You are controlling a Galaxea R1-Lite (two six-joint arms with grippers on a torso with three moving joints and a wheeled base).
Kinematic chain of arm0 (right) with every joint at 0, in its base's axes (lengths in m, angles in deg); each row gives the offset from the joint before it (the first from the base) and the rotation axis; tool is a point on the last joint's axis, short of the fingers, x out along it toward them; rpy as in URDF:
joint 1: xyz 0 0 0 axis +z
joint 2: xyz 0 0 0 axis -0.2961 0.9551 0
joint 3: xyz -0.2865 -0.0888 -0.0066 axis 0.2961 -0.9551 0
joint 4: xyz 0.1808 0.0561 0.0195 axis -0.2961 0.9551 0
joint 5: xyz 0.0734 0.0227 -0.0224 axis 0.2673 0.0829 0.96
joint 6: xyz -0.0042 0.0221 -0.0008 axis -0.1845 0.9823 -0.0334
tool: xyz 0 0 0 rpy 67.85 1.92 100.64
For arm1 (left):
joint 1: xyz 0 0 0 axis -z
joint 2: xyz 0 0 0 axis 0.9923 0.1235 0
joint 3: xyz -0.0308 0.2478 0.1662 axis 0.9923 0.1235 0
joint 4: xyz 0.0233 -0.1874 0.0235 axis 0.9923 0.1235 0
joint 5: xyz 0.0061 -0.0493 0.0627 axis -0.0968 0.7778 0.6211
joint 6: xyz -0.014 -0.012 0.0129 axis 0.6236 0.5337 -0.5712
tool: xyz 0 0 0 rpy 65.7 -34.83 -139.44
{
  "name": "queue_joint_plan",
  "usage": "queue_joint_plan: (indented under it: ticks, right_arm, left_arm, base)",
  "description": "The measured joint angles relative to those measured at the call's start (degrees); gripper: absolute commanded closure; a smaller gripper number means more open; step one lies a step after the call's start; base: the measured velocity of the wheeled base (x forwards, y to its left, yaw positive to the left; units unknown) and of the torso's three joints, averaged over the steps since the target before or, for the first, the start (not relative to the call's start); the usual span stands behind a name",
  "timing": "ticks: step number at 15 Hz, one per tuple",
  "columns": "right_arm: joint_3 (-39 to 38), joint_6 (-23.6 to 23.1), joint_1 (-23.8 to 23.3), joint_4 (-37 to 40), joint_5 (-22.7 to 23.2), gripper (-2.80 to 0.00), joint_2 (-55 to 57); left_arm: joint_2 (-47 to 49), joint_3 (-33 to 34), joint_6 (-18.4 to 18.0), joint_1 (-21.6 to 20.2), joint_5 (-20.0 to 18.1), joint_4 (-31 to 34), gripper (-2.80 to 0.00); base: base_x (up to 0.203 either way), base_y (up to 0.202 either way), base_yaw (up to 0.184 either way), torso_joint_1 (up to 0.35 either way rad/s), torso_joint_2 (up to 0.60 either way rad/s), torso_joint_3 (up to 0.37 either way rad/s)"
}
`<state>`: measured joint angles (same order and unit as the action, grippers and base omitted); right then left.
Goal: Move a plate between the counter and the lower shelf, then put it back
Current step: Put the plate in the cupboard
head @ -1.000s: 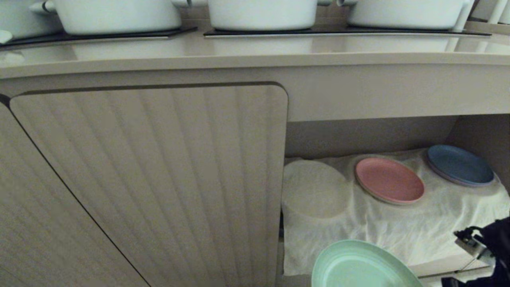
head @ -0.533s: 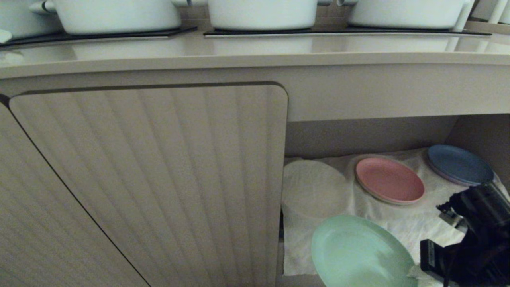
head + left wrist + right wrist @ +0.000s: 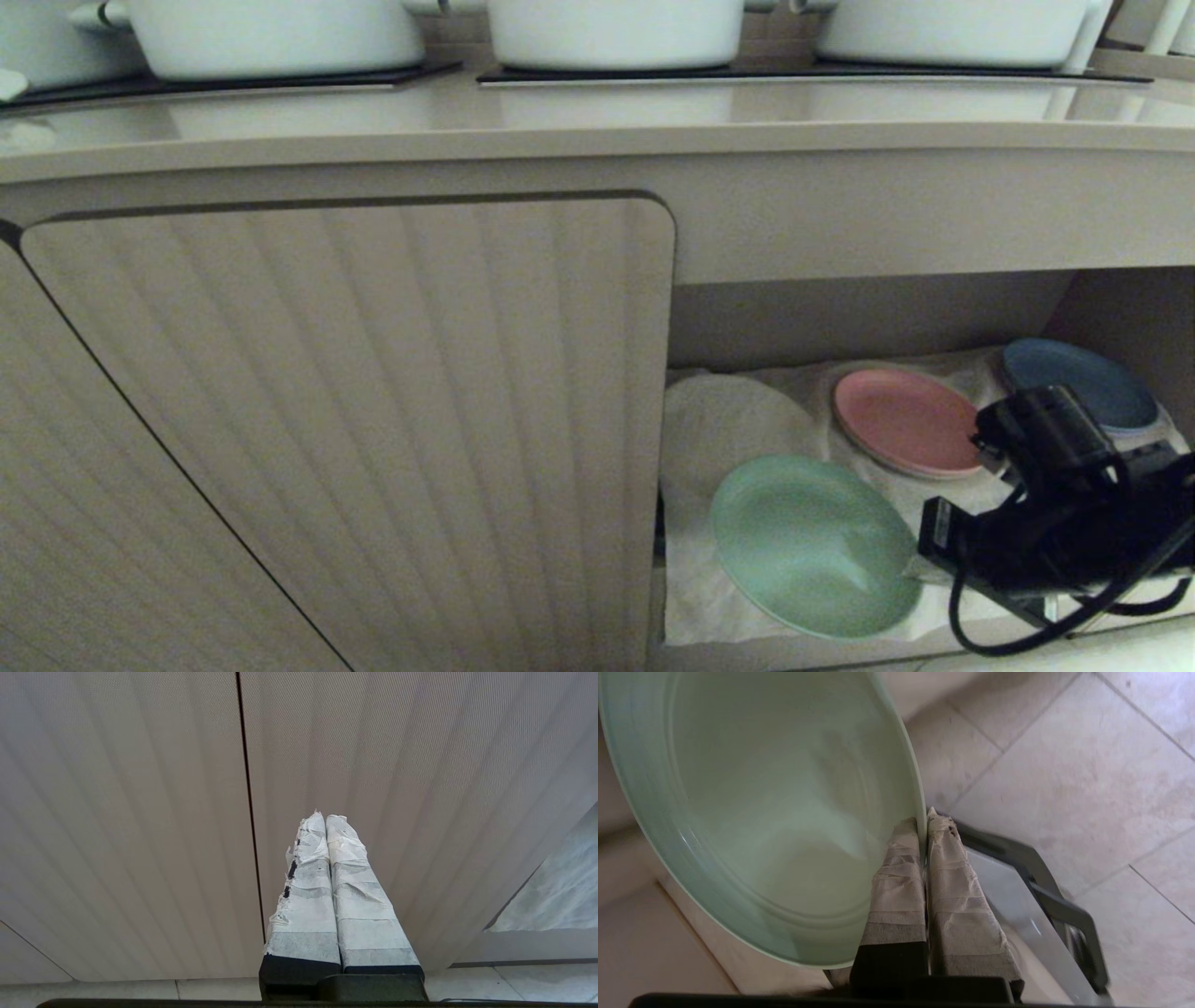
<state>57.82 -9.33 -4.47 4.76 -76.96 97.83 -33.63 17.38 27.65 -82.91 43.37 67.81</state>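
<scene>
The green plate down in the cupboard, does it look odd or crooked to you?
Yes. The plate is tilted, not lying flat like the pink plate behind it. The right gripper is pinching its rim over the lower shelf, so it is not set down.

closed cabinet door (image 3: 373, 420) blocks left, pink plate (image 3: 906, 420) behind, shelf front open

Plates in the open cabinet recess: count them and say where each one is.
3. The mint-green plate is at the front, held by the right gripper; the pink plate is behind it; the blue plate is back right. Cloth bumps may hide more.
</scene>
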Motion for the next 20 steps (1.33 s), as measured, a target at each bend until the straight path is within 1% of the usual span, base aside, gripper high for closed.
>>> queue_joint_plan:
  ticks: [5, 7, 9, 11, 16, 20]
  right_arm:
    - [5.7, 1.1, 0.0, 0.0, -1.6, 0.00, 5.4]
    - [8.2, 2.7, 0.1, 0.1, -1.8, 0.00, 7.1]
    - [10.6, 5.1, 0.2, 0.3, -3.7, 0.00, 9.2]
    - [12.8, 6.4, 0.6, 0.3, -5.0, 0.00, 11.1]
    - [18.1, 10.6, 1.9, 0.4, -5.1, 0.00, 14.0]
    - [20.3, 12.0, 3.2, 0.0, -5.2, 0.00, 15.8]
  left_arm:
    - [0.0, 0.0, 0.0, 0.0, 0.0, 0.0, 0.00]
    - [0.0, 0.0, 0.0, 0.0, 0.0, 0.0, 0.00]
    - [0.0, 0.0, 0.0, 0.0, 0.0, 0.0, 0.00]
    - [0.0, 0.0, 0.0, 0.0, 0.0, 0.0, 0.00]
    - [0.0, 0.0, 0.0, 0.0, 0.0, 0.0, 0.00]
    - [0.0, 0.0, 0.0, 0.0, 0.0, 0.0, 0.00]
  base:
    - [0.000, 0.000, 0.000, 0.000, 0.00, 0.000]
    - [0.000, 0.000, 0.000, 0.000, 0.00, 0.000]
    - [0.000, 0.000, 0.000, 0.000, 0.00, 0.000]
    - [0.000, 0.000, 0.000, 0.000, 0.00, 0.000]
    - [0.000, 0.000, 0.000, 0.000, 0.00, 0.000]
    - [0.000, 0.000, 0.000, 0.000, 0.00, 0.000]
